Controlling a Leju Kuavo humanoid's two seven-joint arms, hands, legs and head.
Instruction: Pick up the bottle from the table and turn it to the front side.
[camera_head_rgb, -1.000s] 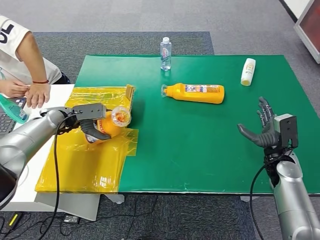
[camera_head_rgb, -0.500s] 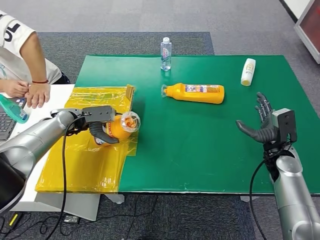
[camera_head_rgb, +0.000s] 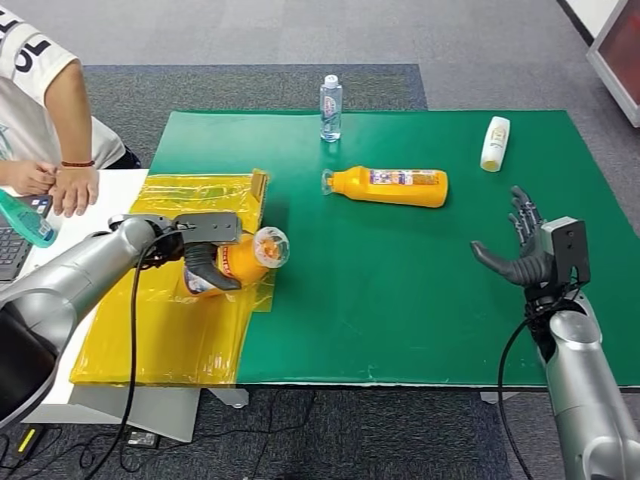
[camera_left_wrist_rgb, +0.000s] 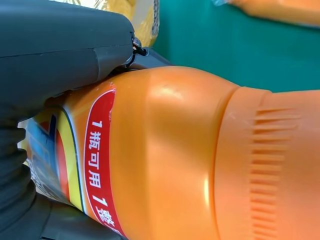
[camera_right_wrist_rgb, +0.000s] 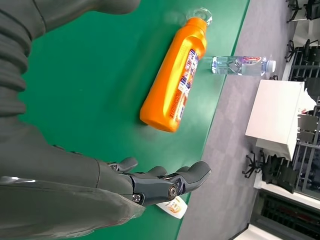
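Orange plastic bottles are appearing twice in the scene. One orange bottle is lying on its side in the grip of the left robot hand, whose dark fingers are wrapping around its labelled body, over a crinkled yellow plastic sheet at the left edge of the green mat covering the desk. Its clear cap is pointing toward the mat. In the left wrist view the held bottle is showing a red label band with white characters. A second orange bottle is lying on its side near the middle of the mat, well apart from both hands. One small clear water bottle is standing upright at the far edge of the mat, and one small white bottle is lying toward the far right. The right robot hand is hovering over the mat's right side, fingers spread and holding nothing. A person's hands are resting on a white surface at the far left, beside a teal object.
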